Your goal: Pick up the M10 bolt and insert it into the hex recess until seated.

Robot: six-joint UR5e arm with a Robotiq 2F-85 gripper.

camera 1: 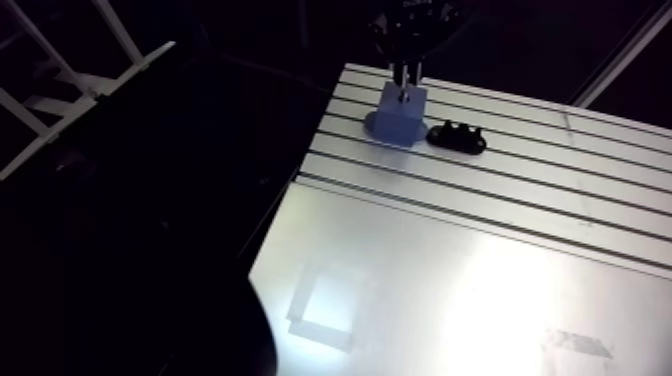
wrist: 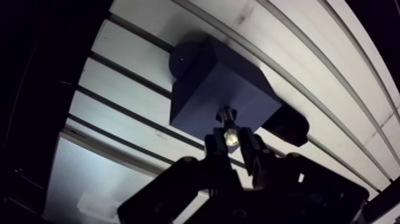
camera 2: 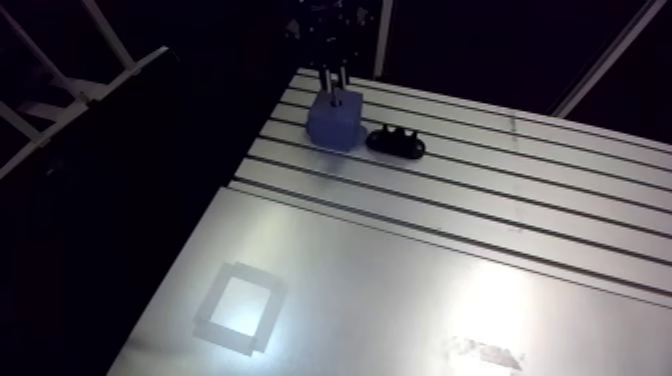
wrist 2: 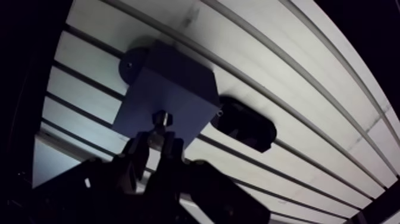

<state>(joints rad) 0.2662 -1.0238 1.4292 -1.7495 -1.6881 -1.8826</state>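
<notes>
Near surface: slotted aluminium table (camera 1: 520, 250); its plain sheet carries a pale taped square outline (camera 2: 238, 308).
Far surface: blue plastic block (camera 1: 402, 112) with a round base flange, standing on the slotted rails at 1 o'clock from the square.
Neighbour: black oblong fixture (camera 1: 456, 137), just beside the block at 3 o'clock.
Hand: two-fingered gripper (wrist: 231, 145), directly above the block, fingers narrowed and clamping the bolt.
Task piece: bright steel M10 bolt (wrist: 225, 115), between the fingers, tip at the block's top face; seating indiscernible.
</notes>
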